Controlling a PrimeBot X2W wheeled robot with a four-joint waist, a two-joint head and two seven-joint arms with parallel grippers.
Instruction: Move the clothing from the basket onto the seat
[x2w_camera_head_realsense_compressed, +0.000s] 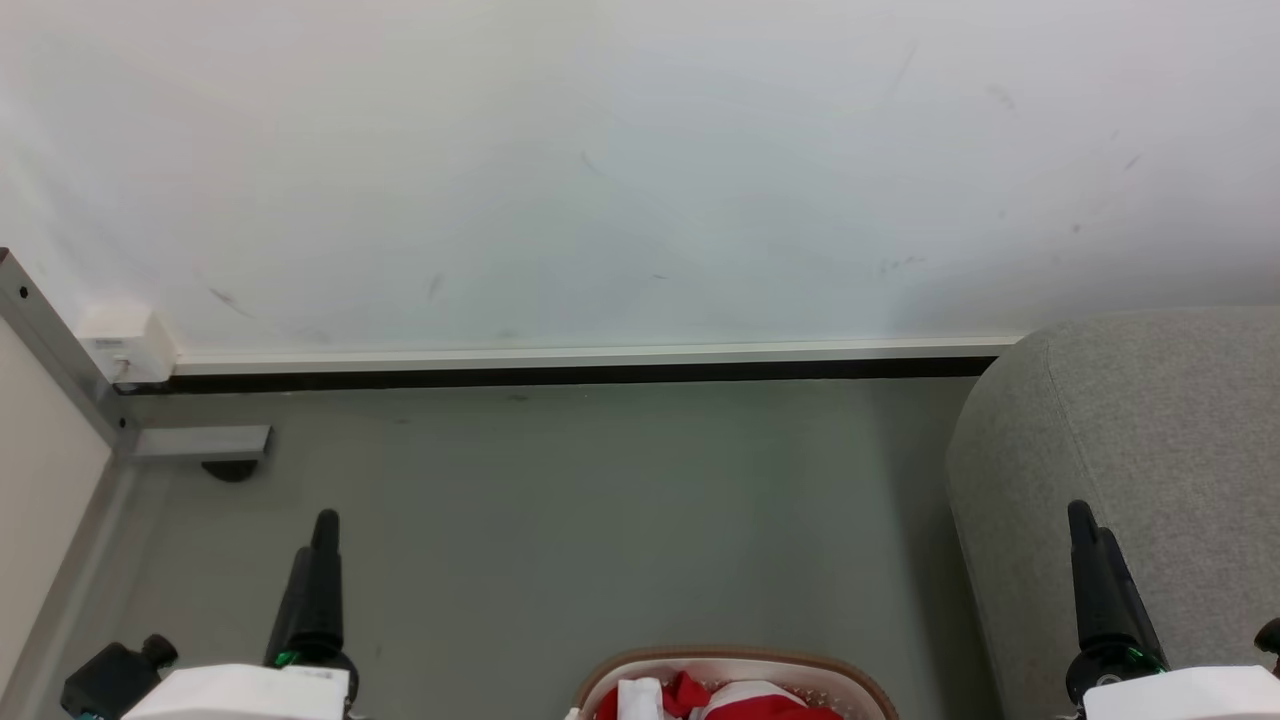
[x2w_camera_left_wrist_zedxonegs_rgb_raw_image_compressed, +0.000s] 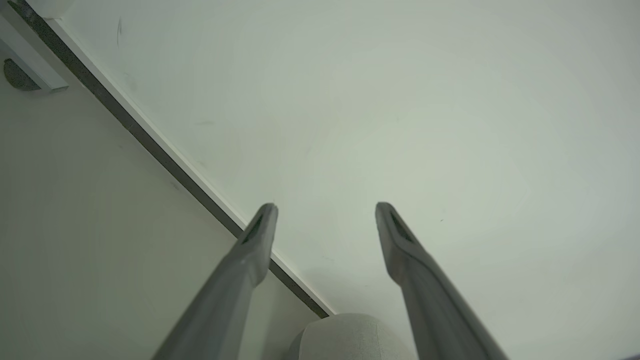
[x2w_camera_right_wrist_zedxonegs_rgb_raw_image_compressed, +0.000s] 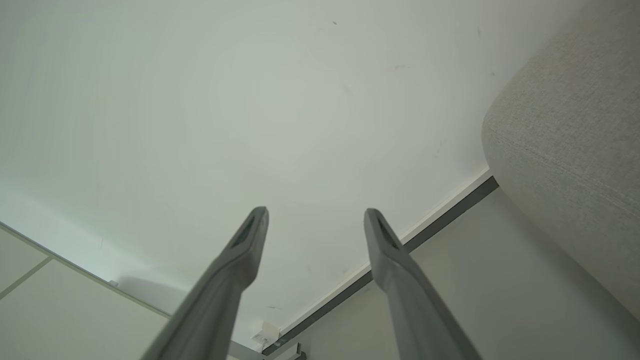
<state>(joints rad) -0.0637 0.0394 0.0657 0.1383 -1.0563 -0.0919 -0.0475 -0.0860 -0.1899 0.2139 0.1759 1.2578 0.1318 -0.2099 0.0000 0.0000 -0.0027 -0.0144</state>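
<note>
The white basket (x2w_camera_head_realsense_compressed: 600, 682) with a brown rim shows at the bottom centre of the head view, cut off by the frame edge. Red and white clothing (x2w_camera_head_realsense_compressed: 745, 702) lies bunched inside it. The light-grey seat (x2w_camera_head_realsense_compressed: 1150, 430) stands to the right of the basket, its rounded corner near the wall; it also appears as the seat (x2w_camera_left_wrist_zedxonegs_rgb_raw_image_compressed: 350, 337) and the seat (x2w_camera_right_wrist_zedxonegs_rgb_raw_image_compressed: 575, 125). My left gripper (x2w_camera_head_realsense_compressed: 326, 525) is raised left of the basket, and in the left wrist view the left gripper (x2w_camera_left_wrist_zedxonegs_rgb_raw_image_compressed: 326, 209) is open and empty. My right gripper (x2w_camera_head_realsense_compressed: 1080, 515) is in front of the seat; the right gripper (x2w_camera_right_wrist_zedxonegs_rgb_raw_image_compressed: 316, 213) is open and empty.
A white wall (x2w_camera_head_realsense_compressed: 640, 180) with a dark baseboard (x2w_camera_head_realsense_compressed: 580, 376) closes the far side of the grey floor (x2w_camera_head_realsense_compressed: 600, 520). At the left stand a pale panel with a metal frame (x2w_camera_head_realsense_compressed: 60, 350), its foot (x2w_camera_head_realsense_compressed: 205, 445) and a small white box (x2w_camera_head_realsense_compressed: 125, 345).
</note>
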